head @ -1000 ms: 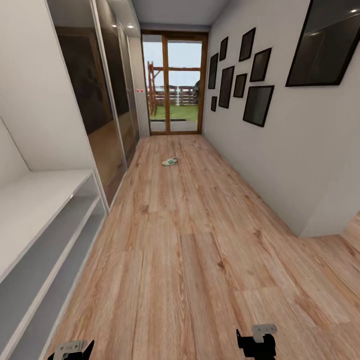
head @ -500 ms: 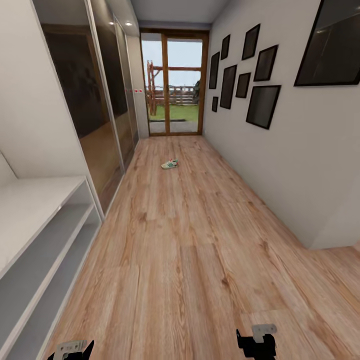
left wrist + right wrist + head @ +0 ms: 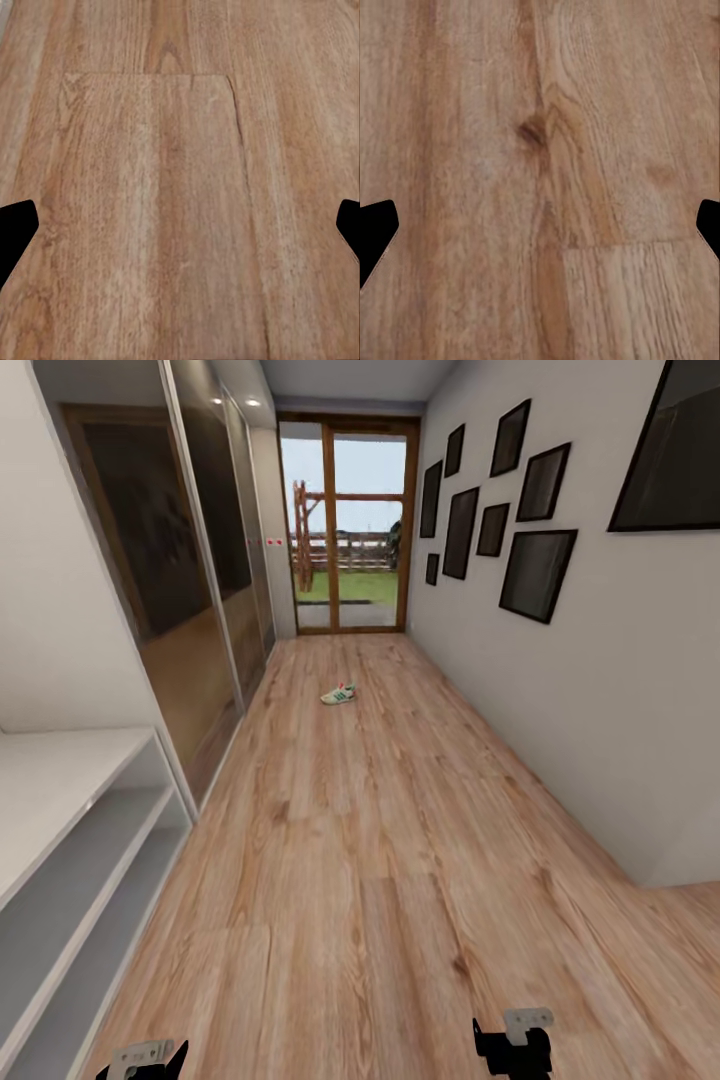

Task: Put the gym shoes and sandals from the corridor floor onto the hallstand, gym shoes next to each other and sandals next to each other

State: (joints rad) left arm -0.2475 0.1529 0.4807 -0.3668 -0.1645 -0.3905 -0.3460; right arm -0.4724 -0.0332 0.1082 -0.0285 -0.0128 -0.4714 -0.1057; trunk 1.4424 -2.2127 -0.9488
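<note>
One gym shoe (image 3: 339, 694), white with green stripes, lies far down the corridor floor (image 3: 380, 840) in the head view, well ahead of both arms. The hallstand (image 3: 60, 830), white-grey with open shelves, runs along the near left. My left gripper (image 3: 142, 1060) and right gripper (image 3: 512, 1045) sit low at the near edge of that view. In the left wrist view the left gripper (image 3: 180, 229) hangs open over bare planks, black fingertips (image 3: 15, 225) far apart. The right gripper (image 3: 540, 229) is open over the floor too, nothing between its fingertips (image 3: 376, 225). The sandals are out of view.
Mirrored sliding wardrobe doors (image 3: 190, 580) line the left wall past the hallstand. Dark picture frames (image 3: 500, 530) hang on the right wall, which steps back at a corner (image 3: 650, 880) near right. A glass door (image 3: 345, 520) closes the far end.
The whole view has shifted slightly: the camera has advanced a little down the corridor, the hallstand sliding further left but still in frame. The gym shoe lies where it was. Both grippers hold the same pose.
</note>
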